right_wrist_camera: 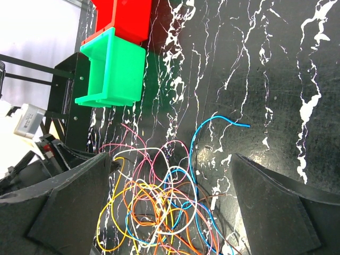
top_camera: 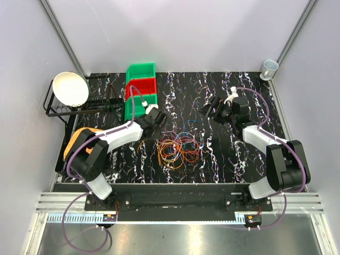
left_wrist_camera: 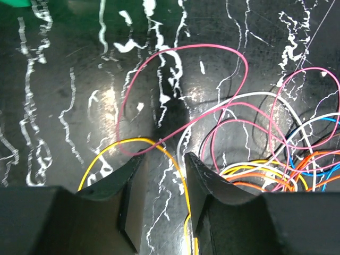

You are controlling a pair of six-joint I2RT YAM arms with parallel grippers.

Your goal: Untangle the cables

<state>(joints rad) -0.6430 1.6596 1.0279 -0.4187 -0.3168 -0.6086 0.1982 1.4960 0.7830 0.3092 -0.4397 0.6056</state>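
The cables (top_camera: 178,147) lie in a loose tangle of orange, yellow, red, blue, pink and white loops on the black marbled table, between the arms. My left gripper (top_camera: 159,125) is at the tangle's upper left edge. In the left wrist view my left gripper (left_wrist_camera: 163,159) is open low over the table, and a yellow cable (left_wrist_camera: 175,170) runs between the jaws, close to the right finger. A pink loop (left_wrist_camera: 180,50) lies just ahead. My right gripper (top_camera: 210,109) is wide open and empty above the tangle's far right. The right wrist view shows my right gripper (right_wrist_camera: 170,159) over the cables (right_wrist_camera: 159,207), with a blue cable end (right_wrist_camera: 234,123) sticking out.
Stacked green and red bins (top_camera: 141,87) stand at the back left; they also show in the right wrist view (right_wrist_camera: 114,69). A white bowl (top_camera: 70,87) sits on a black rack (top_camera: 53,109). A cup (top_camera: 269,68) is at the back right corner. An orange-yellow object (top_camera: 79,139) lies at the left edge.
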